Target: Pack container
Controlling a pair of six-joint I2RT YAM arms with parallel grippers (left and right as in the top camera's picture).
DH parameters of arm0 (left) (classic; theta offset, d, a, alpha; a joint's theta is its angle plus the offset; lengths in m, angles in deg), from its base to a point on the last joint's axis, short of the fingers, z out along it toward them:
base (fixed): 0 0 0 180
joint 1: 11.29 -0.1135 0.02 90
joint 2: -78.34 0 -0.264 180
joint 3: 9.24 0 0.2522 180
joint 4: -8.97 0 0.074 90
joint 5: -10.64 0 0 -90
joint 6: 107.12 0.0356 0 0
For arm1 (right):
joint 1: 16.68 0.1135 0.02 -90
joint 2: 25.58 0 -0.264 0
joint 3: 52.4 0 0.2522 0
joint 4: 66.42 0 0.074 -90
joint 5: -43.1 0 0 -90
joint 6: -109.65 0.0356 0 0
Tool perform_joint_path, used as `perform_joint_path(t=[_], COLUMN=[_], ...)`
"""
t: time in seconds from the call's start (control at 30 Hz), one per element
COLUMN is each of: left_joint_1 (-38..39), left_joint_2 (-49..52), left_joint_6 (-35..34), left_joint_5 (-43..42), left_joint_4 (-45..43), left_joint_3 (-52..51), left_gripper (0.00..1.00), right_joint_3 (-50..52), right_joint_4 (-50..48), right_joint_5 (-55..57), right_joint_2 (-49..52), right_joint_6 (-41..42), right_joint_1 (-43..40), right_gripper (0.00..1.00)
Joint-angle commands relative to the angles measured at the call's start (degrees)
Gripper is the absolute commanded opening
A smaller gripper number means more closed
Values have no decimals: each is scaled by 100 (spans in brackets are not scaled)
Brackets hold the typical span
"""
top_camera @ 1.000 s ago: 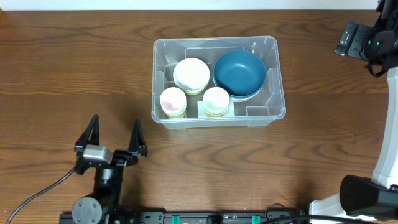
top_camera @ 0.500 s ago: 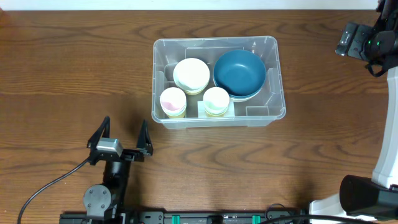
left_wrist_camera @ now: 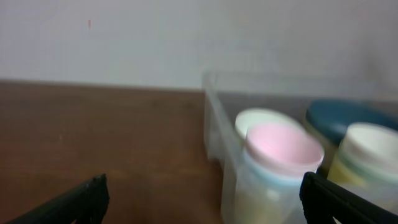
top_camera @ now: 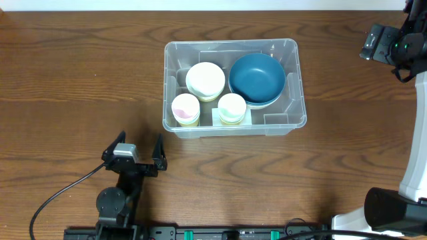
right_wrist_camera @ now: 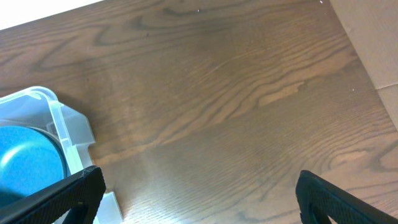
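The left claw (top_camera: pixel 140 137) sits off the near left corner of the container (top_camera: pixel 298 48), its fingers spread wide and holding nothing. The right claw (right_wrist_camera: pixel 199 196) hangs out past the container's far right corner, fingers also wide apart and empty. The clear container rests on the wooden surface (top_camera: pixel 73 73). Inside are a blue bowl (top_camera: pixel 257 79) at its right, a cream bowl (top_camera: pixel 205 80) at its left, and a pink-lined cup (top_camera: pixel 185 109) and a pale cup (top_camera: pixel 232 108) along its near wall.

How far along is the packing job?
It looks about finished. The container holds a blue bowl, cream bowls, a pink-lined cup stack and a pale cup stack. Nothing is in hand: the left gripper and right gripper are open, empty. I see nothing loose left to pack.
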Motion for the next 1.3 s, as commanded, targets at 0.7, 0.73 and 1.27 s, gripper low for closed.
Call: perform_joint_path(t=[0.7, 0.73, 1.27], left_joint_1=[-20, -20, -20], left_joint_2=[-4, -4, -4], left_joint_6=[111, 111, 111], left_joint_5=[20, 20, 20], left_joint_4=[407, 407, 407], left_joint_3=[-13, -13, -13], left_gripper=[98, 98, 98], right_joint_3=[-4, -4, -4], right_joint_4=[9, 9, 9], right_joint_5=[39, 39, 39], right_joint_2=[-7, -7, -7], right_joint_6=[63, 63, 63], right_joint_1=[-9, -9, -9], right_gripper=[99, 99, 99])
